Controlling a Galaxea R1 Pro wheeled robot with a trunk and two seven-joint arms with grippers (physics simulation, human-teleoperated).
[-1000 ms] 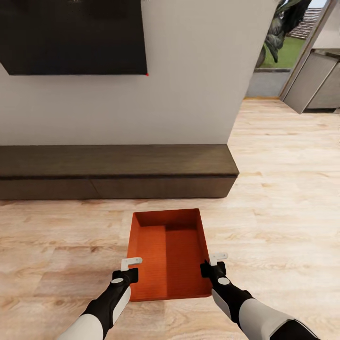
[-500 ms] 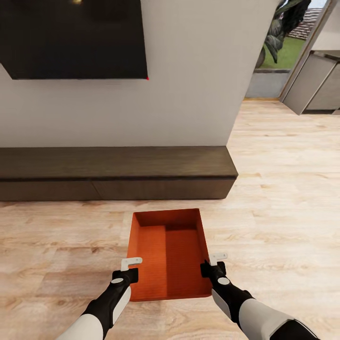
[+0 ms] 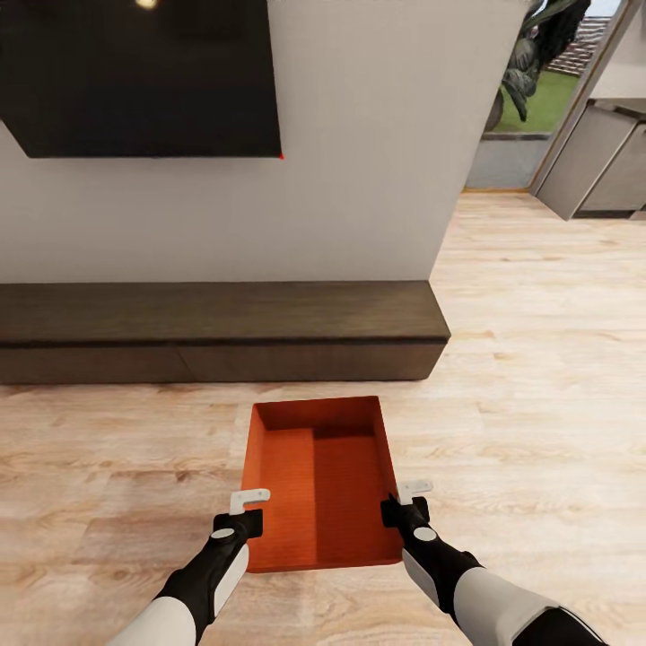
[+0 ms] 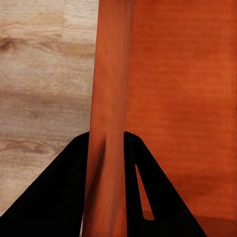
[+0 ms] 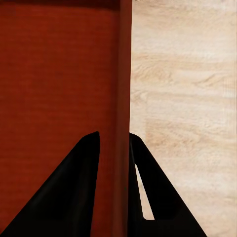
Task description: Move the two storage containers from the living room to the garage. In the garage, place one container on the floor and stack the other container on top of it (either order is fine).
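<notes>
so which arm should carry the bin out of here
Neither alone. The left gripper and right gripper each have jaws clamped on opposite side walls of the orange bin, so both should likely carry it together.

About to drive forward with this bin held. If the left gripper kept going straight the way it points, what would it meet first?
The left gripper, shut on the storage container's left wall, points toward the low dark bench. Only bare wood floor lies between, so the bench front likely comes first, though depth is uncertain.

container (image 3: 318,484): orange-red open-top bin, empty, level, long axis toward 12 o'clock
place: above light wood planks (image 3: 538,359)
</notes>
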